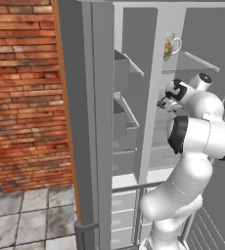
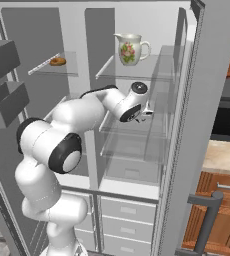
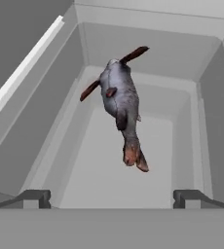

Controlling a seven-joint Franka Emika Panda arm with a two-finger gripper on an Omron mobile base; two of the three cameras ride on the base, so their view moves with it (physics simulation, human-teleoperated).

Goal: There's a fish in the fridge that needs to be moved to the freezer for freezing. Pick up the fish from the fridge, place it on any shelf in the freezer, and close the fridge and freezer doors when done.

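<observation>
The fish (image 3: 120,99), grey with reddish-brown fins and tail, lies on a clear glass shelf inside the fridge (image 2: 157,150), straight ahead of my hand. My gripper (image 3: 111,199) is open, its fingertips (image 3: 33,198) spread wide and short of the fish, touching nothing. In the base views the arm reaches into the fridge (image 1: 207,39) at mid height, with the gripper (image 1: 162,103) (image 2: 148,113) just under the upper glass shelf. The freezer (image 1: 134,49) (image 2: 42,35) stands open to the left of the fridge.
A flowered white pitcher (image 2: 129,49) (image 1: 170,46) stands on the top fridge shelf. A small brown food item (image 2: 57,61) lies on a freezer shelf. The open freezer door (image 1: 85,122) carries grey bins (image 2: 4,105). The open fridge door (image 2: 187,125) stands right. White drawers (image 2: 127,210) sit below.
</observation>
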